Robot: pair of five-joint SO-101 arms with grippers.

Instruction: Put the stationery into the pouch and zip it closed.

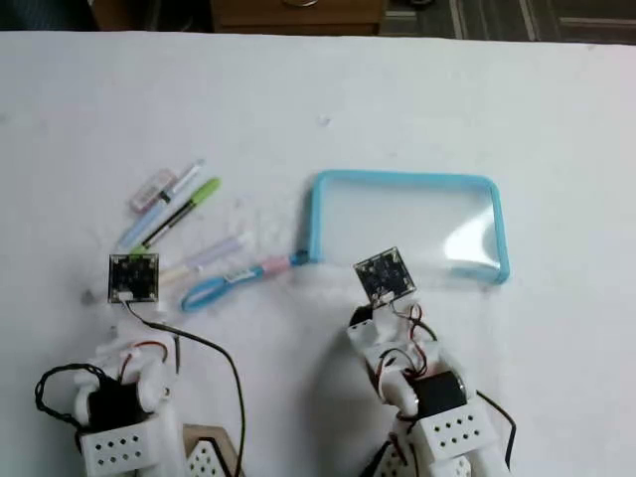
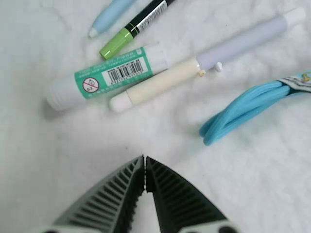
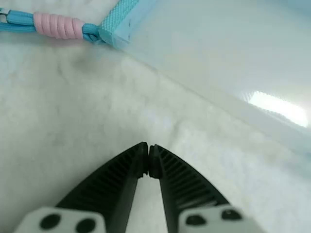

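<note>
A clear pouch with a light blue rim (image 1: 407,179) lies flat at the table's middle, and its corner (image 3: 121,22) is close ahead of my right gripper (image 3: 147,148), which is shut and holds nothing. A blue strap loop (image 1: 207,291) with a pink bead (image 3: 58,25) trails from that corner. The stationery lies loose to the left of the pouch: a green-labelled glue stick (image 2: 107,77), a cream and lavender pen (image 2: 204,63), a green highlighter (image 2: 133,29) and a pale blue pen (image 2: 109,17). My left gripper (image 2: 145,162) is shut and holds nothing, just short of the glue stick.
The white cloth-covered table (image 1: 497,99) stretches wide behind and to the right of the pouch. Wooden furniture (image 1: 298,15) stands beyond the far edge. The strap loop (image 2: 243,111) lies between the pens and the pouch.
</note>
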